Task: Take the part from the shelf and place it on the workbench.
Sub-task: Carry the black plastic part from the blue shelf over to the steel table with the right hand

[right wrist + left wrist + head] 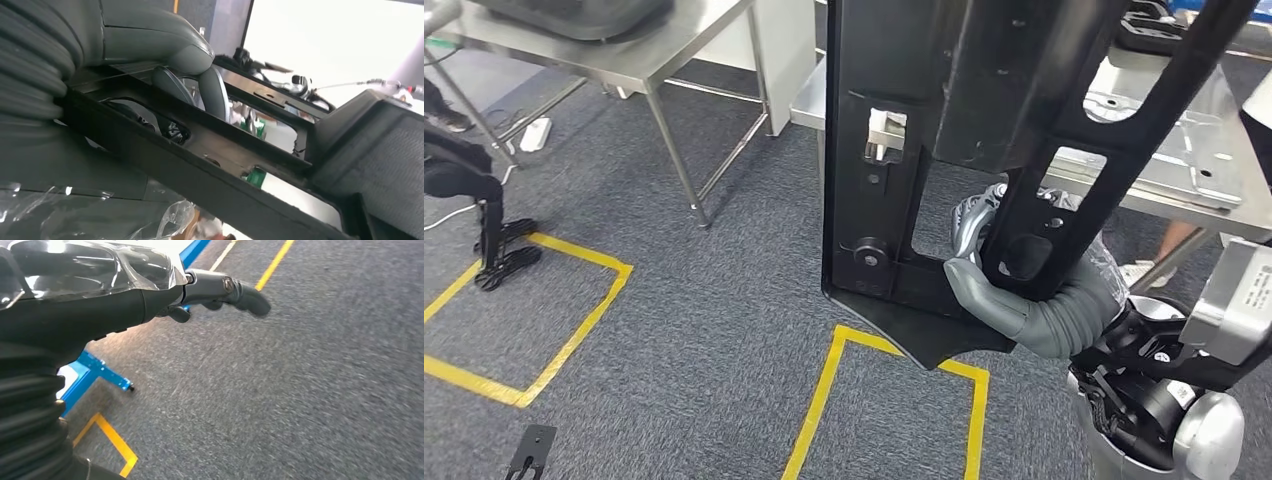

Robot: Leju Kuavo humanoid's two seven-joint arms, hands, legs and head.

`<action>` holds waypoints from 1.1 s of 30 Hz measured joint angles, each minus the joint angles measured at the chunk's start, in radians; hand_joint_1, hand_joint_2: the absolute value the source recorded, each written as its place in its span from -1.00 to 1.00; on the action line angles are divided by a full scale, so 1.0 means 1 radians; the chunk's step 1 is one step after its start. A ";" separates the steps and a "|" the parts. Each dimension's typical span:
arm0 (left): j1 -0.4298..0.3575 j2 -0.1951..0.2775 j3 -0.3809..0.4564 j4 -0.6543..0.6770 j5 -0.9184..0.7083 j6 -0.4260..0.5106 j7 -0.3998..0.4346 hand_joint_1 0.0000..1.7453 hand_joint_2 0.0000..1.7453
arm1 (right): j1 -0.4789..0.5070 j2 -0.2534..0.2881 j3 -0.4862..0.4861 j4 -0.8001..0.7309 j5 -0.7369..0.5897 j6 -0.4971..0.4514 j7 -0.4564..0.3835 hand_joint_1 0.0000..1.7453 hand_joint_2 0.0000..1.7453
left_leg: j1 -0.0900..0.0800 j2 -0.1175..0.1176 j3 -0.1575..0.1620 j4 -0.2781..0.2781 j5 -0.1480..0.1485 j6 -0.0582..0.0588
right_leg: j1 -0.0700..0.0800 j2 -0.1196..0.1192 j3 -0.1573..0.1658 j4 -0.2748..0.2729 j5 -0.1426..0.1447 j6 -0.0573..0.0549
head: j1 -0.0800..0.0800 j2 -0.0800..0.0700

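A large black plastic frame part [894, 160] with cut-out windows hangs upright in the middle of the head view, over the grey carpet. My right hand [1014, 290] grips its lower bar, thumb wrapped across the front and fingers behind. The right wrist view shows the same part [240, 165] close up, with my right hand [170, 65] clamped over its edge. The steel workbench [1204, 190] stands behind the part at the right. My left hand [220, 290] hangs over the carpet with its fingers loosely curled and nothing in them.
A second steel table [654, 60] stands at the back left with a dark tray on it. Yellow tape squares [829, 390] mark the carpet. A black stand [499, 250] is at the left, and a person's shoe [1139, 270] shows under the workbench. A blue frame [95, 370] lies on the floor.
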 joint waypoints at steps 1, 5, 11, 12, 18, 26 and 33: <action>0.002 0.000 0.000 0.000 0.000 0.000 0.000 -1.00 1.00 | 0.001 0.000 0.000 0.000 0.000 0.000 0.000 1.00 1.00 | -0.001 0.011 0.004 0.000 -0.004 0.002 | -0.003 -0.008 -0.038 0.070 -0.024 0.003 | 0.000 0.000; 0.002 -0.001 0.000 0.000 0.000 0.000 0.000 -1.00 1.00 | 0.004 -0.002 0.000 0.000 0.000 -0.001 0.002 1.00 1.00 | -0.001 0.054 0.030 0.000 -0.025 -0.004 | -0.007 -0.027 -0.030 0.016 0.051 -0.001 | 0.001 0.000; -0.002 -0.002 0.000 0.000 -0.003 0.001 -0.001 -1.00 1.00 | 0.001 -0.003 0.000 -0.004 0.006 -0.001 0.003 1.00 1.00 | -0.009 0.099 0.065 -0.013 -0.056 -0.036 | 0.013 -0.057 0.063 -0.179 0.108 -0.032 | 0.000 0.000; -0.003 -0.003 -0.001 0.000 -0.004 0.002 -0.001 -1.00 1.00 | 0.001 -0.004 -0.001 -0.006 0.011 -0.002 0.002 1.00 1.00 | -0.008 0.090 0.065 -0.006 -0.063 -0.041 | 0.009 -0.049 0.069 -0.185 0.107 -0.037 | 0.000 0.000; 0.005 -0.003 -0.001 0.000 -0.010 0.010 -0.002 -1.00 1.00 | 0.002 -0.002 0.000 -0.011 0.031 -0.004 -0.004 1.00 1.00 | -0.007 0.015 -0.121 0.288 -0.142 -0.050 | 0.004 -0.007 0.097 -0.194 0.088 -0.058 | -0.005 0.000; 0.004 -0.003 -0.001 0.000 -0.011 0.011 -0.002 -1.00 1.00 | 0.004 -0.002 0.000 -0.011 0.039 -0.007 -0.005 1.00 1.00 | -0.013 0.003 -0.036 -0.004 0.037 -0.024 | 0.011 0.025 0.133 -0.193 0.053 -0.036 | -0.005 0.000; 0.001 -0.004 -0.001 0.000 -0.012 0.013 -0.003 -1.00 1.00 | 0.004 -0.004 -0.001 -0.016 0.040 -0.008 -0.004 1.00 1.00 | -0.008 0.003 -0.019 -0.009 0.027 -0.004 | 0.008 0.011 0.111 -0.128 0.026 -0.017 | -0.004 0.000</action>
